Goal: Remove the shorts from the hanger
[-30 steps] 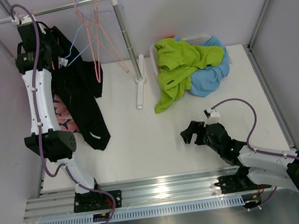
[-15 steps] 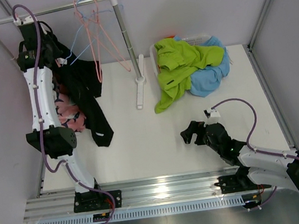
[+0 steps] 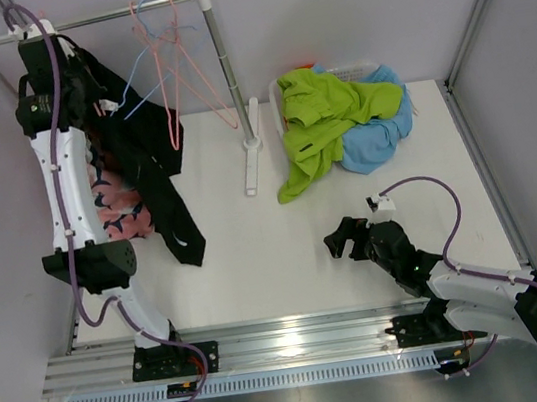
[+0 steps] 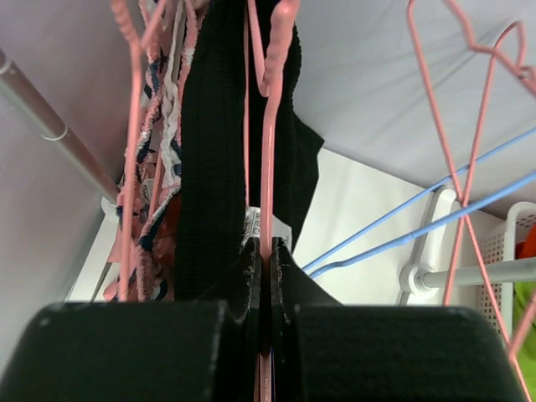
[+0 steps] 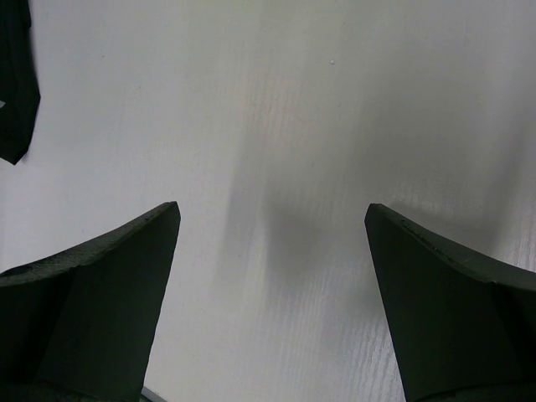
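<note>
Left pincer [image 4: 266, 255]: raised at the far-left corner by the rail [image 3: 119, 13], closed on the wire of a pink hanger [image 4: 270, 100].
Black shorts [image 3: 159, 177]: hang from that hanger, draping down toward the worktop [image 3: 256, 253] along the left edge.
Pink shorts [image 3: 118, 208]: just beside the black pair on its left side, partly hidden behind the left arm; the hanger they're on is not clear.
Spare hangers [image 3: 167, 64]: pink and blue wire, bare, mid-rail.
Right pincer [image 3: 340, 241]: fingers spread wide, gripping nothing, low over bare worktop toward the near-right corner.
Green shorts [image 3: 327, 116]: heaped on the basket [image 3: 277, 99] at the far edge, spilling over its front.
Blue shorts [image 3: 376, 139]: same heap, under the green pair.
Orange shorts [image 3: 304, 67]: only a sliver shows behind the green pair.
</note>
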`<state>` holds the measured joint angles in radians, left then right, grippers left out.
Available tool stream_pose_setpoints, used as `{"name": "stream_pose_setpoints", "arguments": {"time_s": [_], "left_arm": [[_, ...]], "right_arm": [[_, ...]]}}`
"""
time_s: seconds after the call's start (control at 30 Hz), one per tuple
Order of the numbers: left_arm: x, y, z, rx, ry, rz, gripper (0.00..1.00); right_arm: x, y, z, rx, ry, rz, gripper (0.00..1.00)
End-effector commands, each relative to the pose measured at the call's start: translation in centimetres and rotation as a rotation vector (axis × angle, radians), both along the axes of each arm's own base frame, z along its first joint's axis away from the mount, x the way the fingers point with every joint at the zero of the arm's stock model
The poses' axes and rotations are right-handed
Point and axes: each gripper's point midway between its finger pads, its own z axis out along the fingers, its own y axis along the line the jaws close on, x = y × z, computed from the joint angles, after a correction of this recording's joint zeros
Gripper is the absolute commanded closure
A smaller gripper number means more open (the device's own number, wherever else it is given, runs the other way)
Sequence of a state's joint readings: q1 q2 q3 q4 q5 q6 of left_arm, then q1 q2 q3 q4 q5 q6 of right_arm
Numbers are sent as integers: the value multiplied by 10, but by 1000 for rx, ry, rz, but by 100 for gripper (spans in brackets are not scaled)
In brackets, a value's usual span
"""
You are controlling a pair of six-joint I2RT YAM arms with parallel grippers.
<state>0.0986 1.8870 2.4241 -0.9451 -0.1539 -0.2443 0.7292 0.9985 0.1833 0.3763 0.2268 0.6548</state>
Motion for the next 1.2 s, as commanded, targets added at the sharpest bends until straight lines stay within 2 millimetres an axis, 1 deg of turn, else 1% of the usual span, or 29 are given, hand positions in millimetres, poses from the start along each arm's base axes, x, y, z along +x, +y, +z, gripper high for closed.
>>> {"name": "stream_pose_setpoints", "arguments": {"time_s": [0.0, 0.1, 0.13, 0.17, 0.2, 0.23, 0.27, 0.3, 0.33, 0.37, 0.4, 0.43, 0.47, 0.57, 0.6, 0.63, 0.67, 0.7, 0.73, 0.77, 0.8, 0.83, 0.9, 0.93, 1.0, 1.03, 1.07, 1.13, 1.17], "left_arm": [[-31, -6, 86, 5, -234, -8, 100], [-36, -7, 79, 3, -213, -10, 100], [-36, -7, 70, 1, -192, -8, 100], [-42, -9, 67, 5, -183, -9, 100], [-46, -11, 68, 7, -190, -11, 100], [-45, -11, 58, 5, -172, -13, 100], [-48, -13, 57, 5, -174, -16, 100], [-54, -13, 44, 2, -145, -16, 100], [-56, -16, 48, 2, -164, -25, 100], [-60, -17, 48, 2, -169, -26, 100], [-63, -17, 42, 1, -163, -28, 100], [-64, -18, 41, 2, -164, -30, 100], [-65, -17, 41, 2, -166, -28, 100], [-66, -21, 28, -12, -148, -43, 100], [-67, -22, 27, -14, -151, -45, 100], [-70, -23, 32, -16, -173, -48, 100], [-69, -23, 17, -20, -142, -50, 100], [-70, -25, 16, -23, -144, -54, 100], [-71, -25, 17, -28, -154, -55, 100], [-74, -27, 5, -34, -133, -62, 100], [-74, -28, 7, -40, -148, -64, 100], [-75, -29, -2, -44, -136, -68, 100], [-82, -31, -8, -55, -135, -70, 100], [-84, -33, -9, -59, -137, -74, 100], [-91, -36, -14, -74, -137, -81, 100], [-92, -38, -13, -80, -142, -85, 100], [-94, -40, -13, -84, -145, -90, 100], [-101, -44, -14, -101, -148, -100, 100], [-102, -46, -15, -106, -147, -105, 100]], "right_arm": [[5, 4, 11, 32, -38, -5, 1], [5, 4, 12, 34, -39, -4, 1], [5, 4, 12, 34, -39, -6, 1], [5, 4, 12, 35, -38, -5, 1], [5, 4, 12, 33, -39, -7, 1], [5, 4, 12, 33, -39, -7, 1], [5, 4, 12, 33, -41, -5, 1], [5, 5, 13, 32, -45, -4, 1], [5, 6, 14, 32, -50, 1, 1], [4, 10, 17, 34, -59, 17, 1], [4, 12, 18, 16, -71, 27, 1], [4, 15, 21, 7, -81, 36, 1], [-1, 26, 28, -2, -91, 72, 1], [-7, 44, 40, -27, -115, 114, 1], [-14, 65, 60, 2, -144, 163, 1], [-18, 74, 66, -7, -147, 185, 1], [-21, 83, 78, -4, -172, 195, 1], [-36, 107, 107, 36, -214, 258, 1], [-43, 118, 118, 36, -234, 279, 1], [-47, 124, 128, 16, -264, 288, 1], [-65, 146, 158, 60, -304, 342, 0], [-70, 157, 162, 33, -327, 368, 1], [-79, 175, 181, 42, -361, 399, 1], [-84, 193, 197, 60, -380, 420, 1], [-87, 212, 209, 67, -408, 455, 0], [-85, 223, 231, 103, -438, 454, 0], [-82, 238, 220, 59, -444, 470, 1], [-78, 259, 225, 47, -467, 485, 1], [-74, 280, 227, 39, -476, 491, 1]]}}
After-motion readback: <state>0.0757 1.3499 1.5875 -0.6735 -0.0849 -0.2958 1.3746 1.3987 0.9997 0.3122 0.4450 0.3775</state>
